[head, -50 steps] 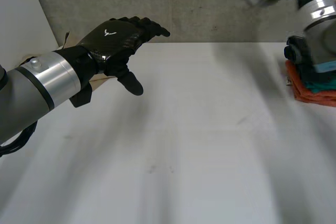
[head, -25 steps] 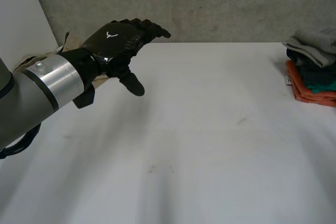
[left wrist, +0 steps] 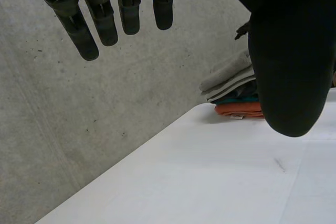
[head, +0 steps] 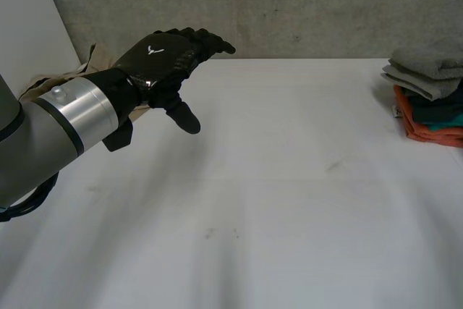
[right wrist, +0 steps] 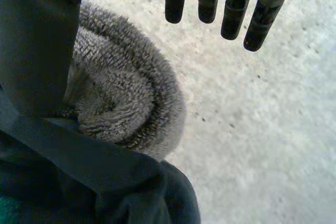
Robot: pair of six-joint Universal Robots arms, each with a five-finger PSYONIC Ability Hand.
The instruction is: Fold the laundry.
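left robot hand (head: 160, 59) hovers outstretched; grey towel (head: 425, 70) tops folded stack (head: 431, 130).

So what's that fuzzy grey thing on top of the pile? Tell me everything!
The grey towel is fluffy, looped like terry cloth, folded into a thick pad with a rounded fold. It lies flat atop a pile at the table's far right edge, on a dark teal cloth, an orange cloth lowest. The right hand is close beside it, fingers straight; touching or not, I cannot tell.
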